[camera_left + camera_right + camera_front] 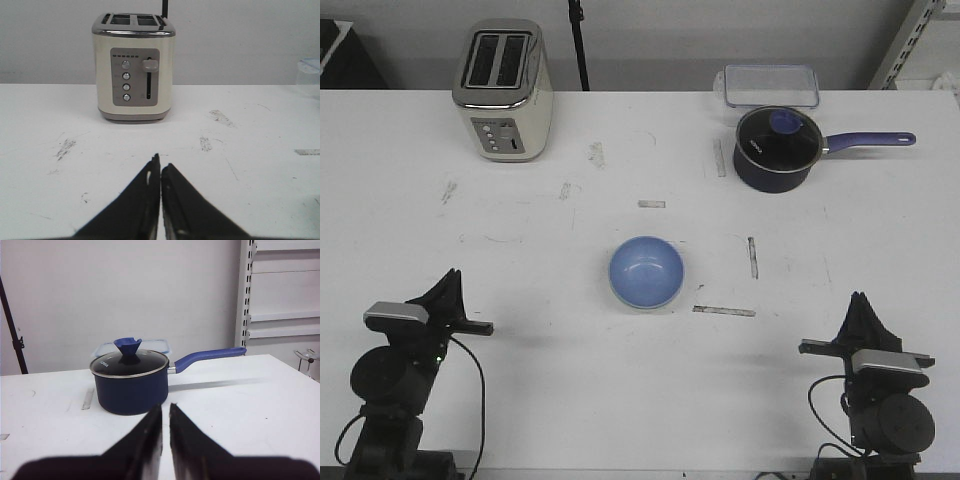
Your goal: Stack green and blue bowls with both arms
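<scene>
The light blue bowl (pixel 646 272) sits upright in the middle of the table. A thin pale rim runs along its near edge; I cannot tell if this is the green bowl under it. No separate green bowl shows in any view. My left gripper (pixel 450 285) is moving in the air at the near left of the table, well away from the bowl, and in the left wrist view (pixel 160 161) its jaws are shut and empty. My right gripper (pixel 858 305) rests at the near right, and in the right wrist view (pixel 165 407) it is shut and empty.
A cream toaster (pixel 503 90) (pixel 133 67) stands at the far left. A dark navy saucepan (pixel 777 148) (pixel 131 382) with a glass lid and a long handle stands at the far right. A clear lidded box (pixel 770 86) is behind it. Tape strips (pixel 724 311) lie near the bowl.
</scene>
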Controlling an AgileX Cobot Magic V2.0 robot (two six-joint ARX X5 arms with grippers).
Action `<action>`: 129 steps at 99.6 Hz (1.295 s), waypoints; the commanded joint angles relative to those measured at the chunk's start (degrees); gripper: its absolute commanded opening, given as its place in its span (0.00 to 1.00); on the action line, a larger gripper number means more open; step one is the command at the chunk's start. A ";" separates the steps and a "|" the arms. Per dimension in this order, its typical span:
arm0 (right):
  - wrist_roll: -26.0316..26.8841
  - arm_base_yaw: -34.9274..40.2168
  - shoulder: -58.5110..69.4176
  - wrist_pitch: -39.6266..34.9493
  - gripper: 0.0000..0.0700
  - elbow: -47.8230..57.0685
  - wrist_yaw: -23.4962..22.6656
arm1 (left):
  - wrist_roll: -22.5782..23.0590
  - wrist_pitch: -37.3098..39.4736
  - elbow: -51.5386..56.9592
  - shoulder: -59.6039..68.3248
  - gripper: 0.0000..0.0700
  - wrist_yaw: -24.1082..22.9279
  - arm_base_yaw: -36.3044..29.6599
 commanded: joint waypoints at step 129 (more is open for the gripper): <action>0.68 0.04 0.02 0.63 0.03 0.00 0.04 | 0.68 0.59 -15.76 -22.36 0.00 -3.69 0.09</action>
